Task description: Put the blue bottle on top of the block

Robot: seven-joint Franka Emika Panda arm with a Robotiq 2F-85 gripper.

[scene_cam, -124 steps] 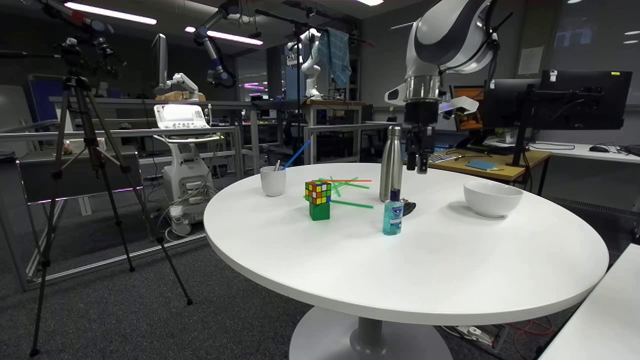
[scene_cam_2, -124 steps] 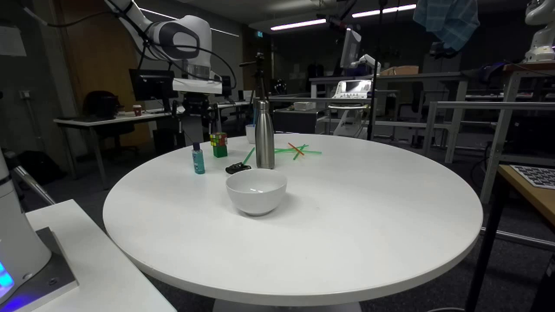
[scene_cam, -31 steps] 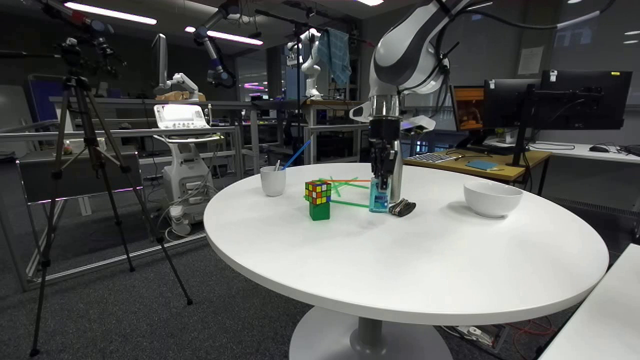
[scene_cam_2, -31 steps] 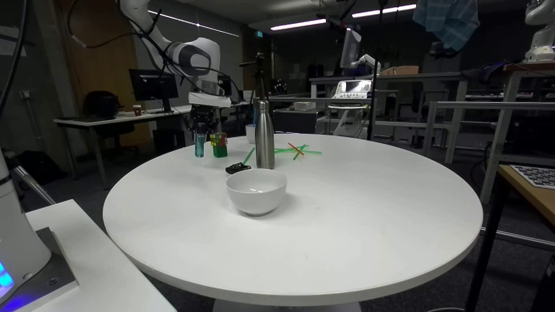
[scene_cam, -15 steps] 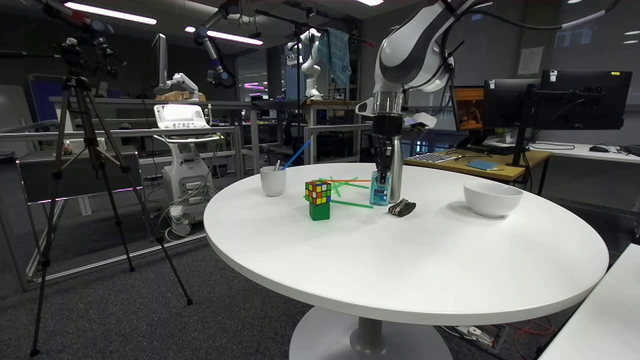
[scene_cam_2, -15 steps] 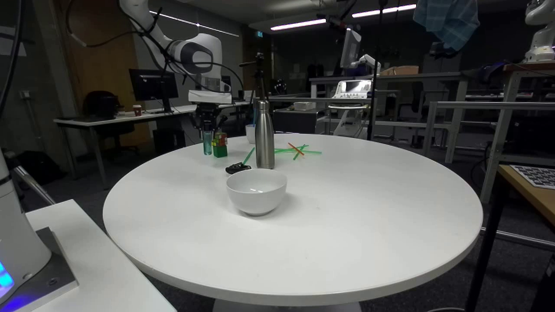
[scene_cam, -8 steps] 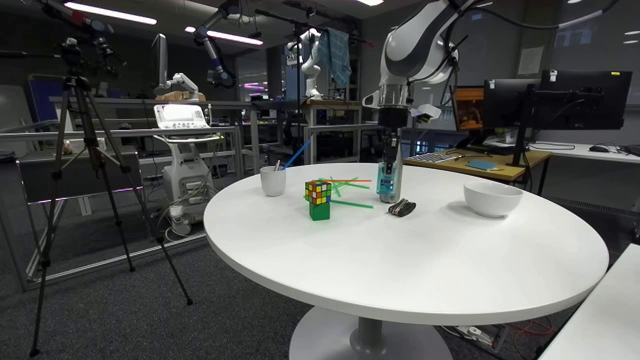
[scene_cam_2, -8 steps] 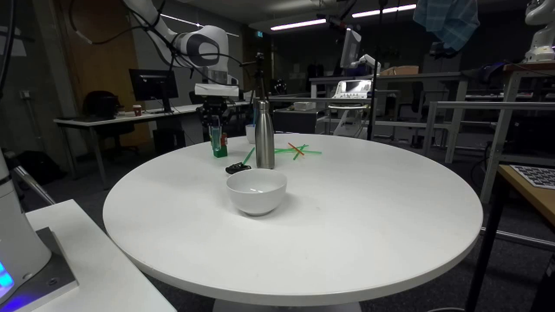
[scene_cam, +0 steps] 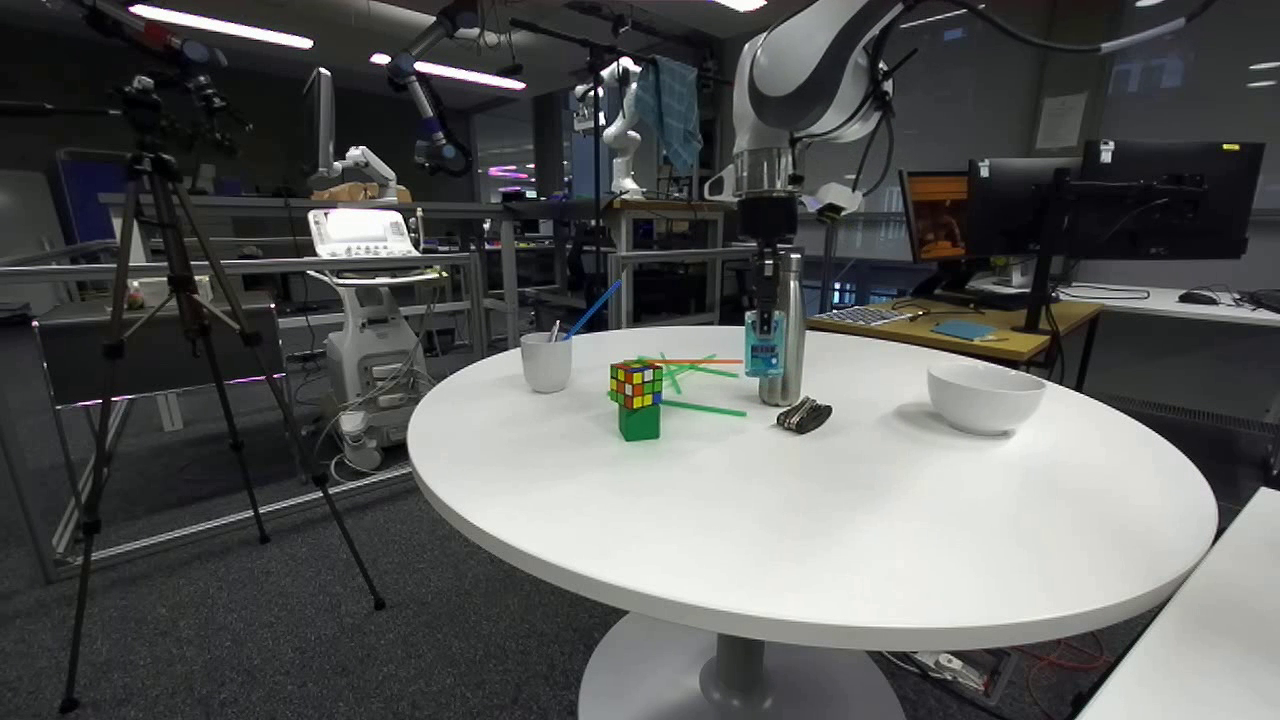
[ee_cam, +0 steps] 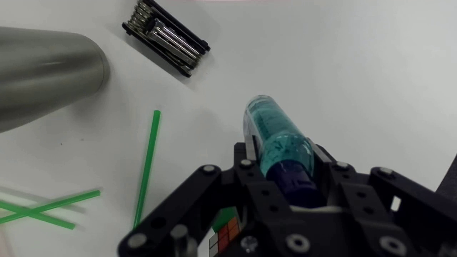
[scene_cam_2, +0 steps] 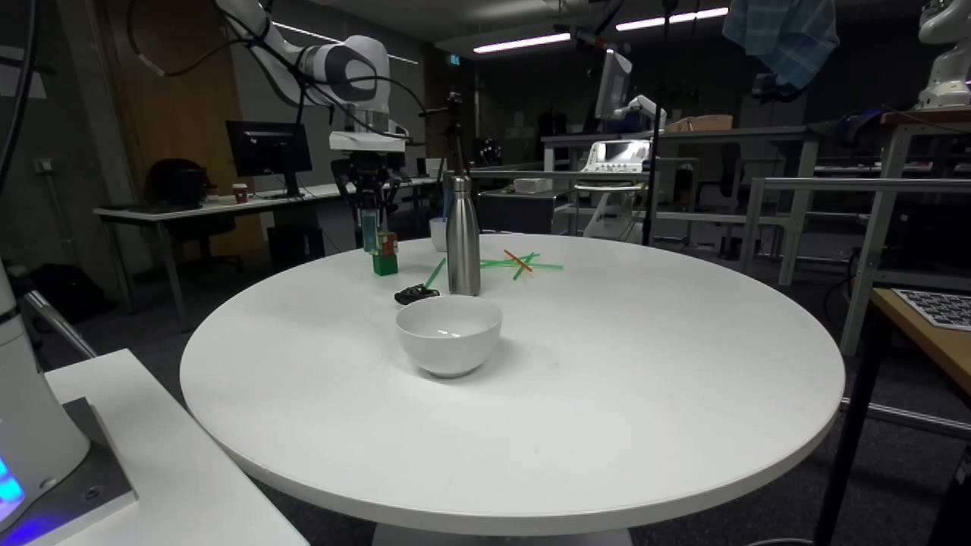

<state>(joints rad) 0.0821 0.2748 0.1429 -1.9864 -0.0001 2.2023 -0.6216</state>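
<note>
The blue bottle [scene_cam: 764, 352], teal with a dark cap, hangs upright above the table. In the wrist view my gripper [ee_cam: 284, 147] is shut on the bottle [ee_cam: 275, 123], a finger pad on each side below the cap. The block, a colourful Rubik's-style cube [scene_cam: 636, 385], rests on a plain green cube [scene_cam: 640, 423]. In that exterior view the bottle is to the right of this stack and apart from it. In an exterior view the bottle [scene_cam_2: 369, 230] partly covers the block [scene_cam_2: 389, 242]. The gripper's linkage hides most of the block [ee_cam: 224, 237] in the wrist view.
A tall steel flask [scene_cam: 790, 340] stands just behind the bottle in an exterior view. A black folding tool [ee_cam: 166, 37], green straws [ee_cam: 147, 167], a white bowl [scene_cam_2: 447, 334] and a white cup [scene_cam: 546, 362] are also on the round table [scene_cam_2: 607, 425].
Earlier the bottle stood on the table below the open gripper. It has since been gripped and raised, and over the last second rose further. The block has not moved.
</note>
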